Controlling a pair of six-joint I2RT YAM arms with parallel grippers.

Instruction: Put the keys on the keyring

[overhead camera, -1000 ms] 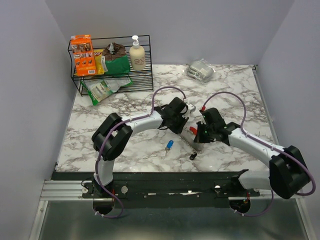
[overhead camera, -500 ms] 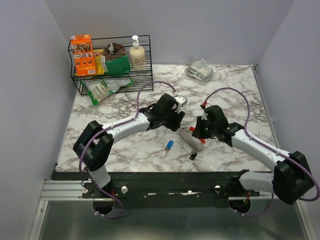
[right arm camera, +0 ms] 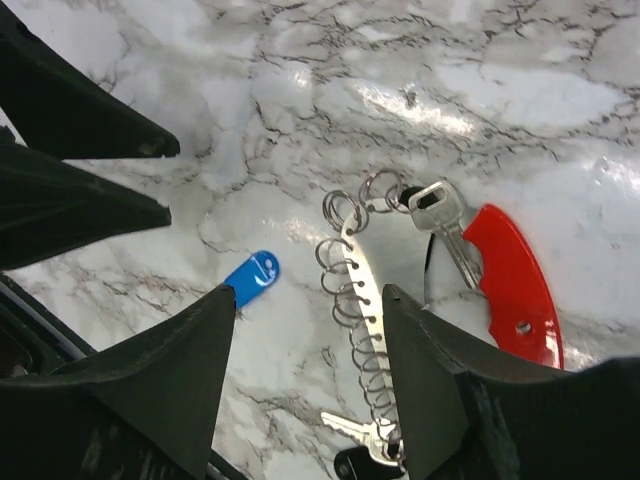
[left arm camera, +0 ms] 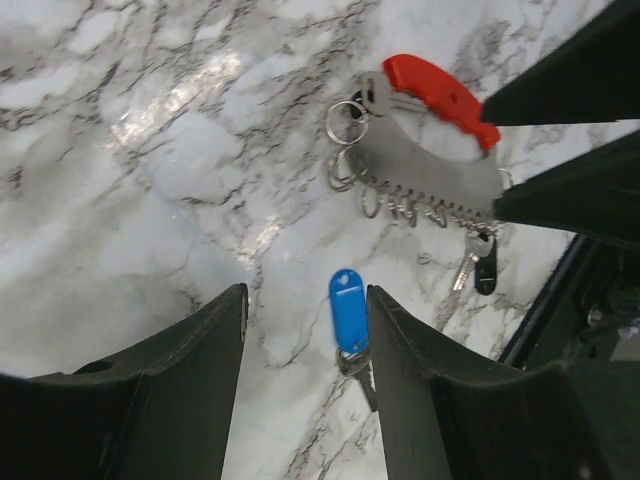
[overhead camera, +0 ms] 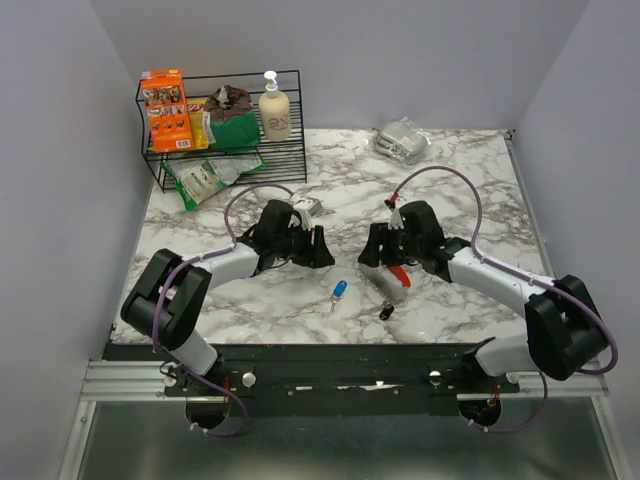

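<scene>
Lying centre-frame: keyring (right arm camera: pixel 385 250) flat on marble (right arm camera: pixel 300 100), blue key (right arm camera: pixel 250 277) lower left.
Left gripper (left arm camera: pixel 305 320): jaws apart, empty.
Right gripper (right arm camera: pixel 308 310): jaws apart, empty.

The table (overhead camera: pixel 230 300) is white marble veined in grey, and the keyring (right arm camera: pixel 385 262) on it is silver with a bright red clip. Just beside the keyring lies 1 blue-headed key (left arm camera: pixel 348 310), and a black-headed key (left arm camera: pixel 485 278) hangs at its end. Well apart from the keyring, a black wire rack (overhead camera: pixel 301 130) holds an orange box (overhead camera: pixel 165 108).
</scene>
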